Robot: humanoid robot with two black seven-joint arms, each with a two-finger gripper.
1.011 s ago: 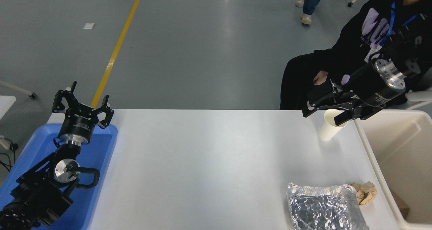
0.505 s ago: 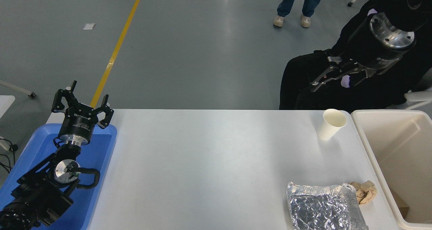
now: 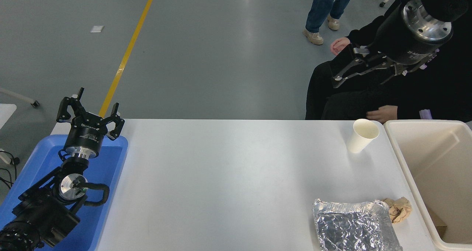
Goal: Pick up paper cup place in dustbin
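Observation:
The white paper cup stands upright on the white table, near the far right edge and just left of the dustbin. The dustbin, a large cream-white tub, fills the right side. My right gripper hangs high above and behind the cup, in front of a seated person's dark clothes. It is open and holds nothing. My left gripper is parked open at the lower left, over the blue tray.
A crinkled foil tray and a brown paper wad lie at the front right. The blue tray sits at the left edge. A seated person's hand rests by the table's far edge near the cup. Another person's legs show at the top.
My right gripper has risen higher above the table, leaving the cup standing in place. The seated person's hand has come down near the table's far edge.

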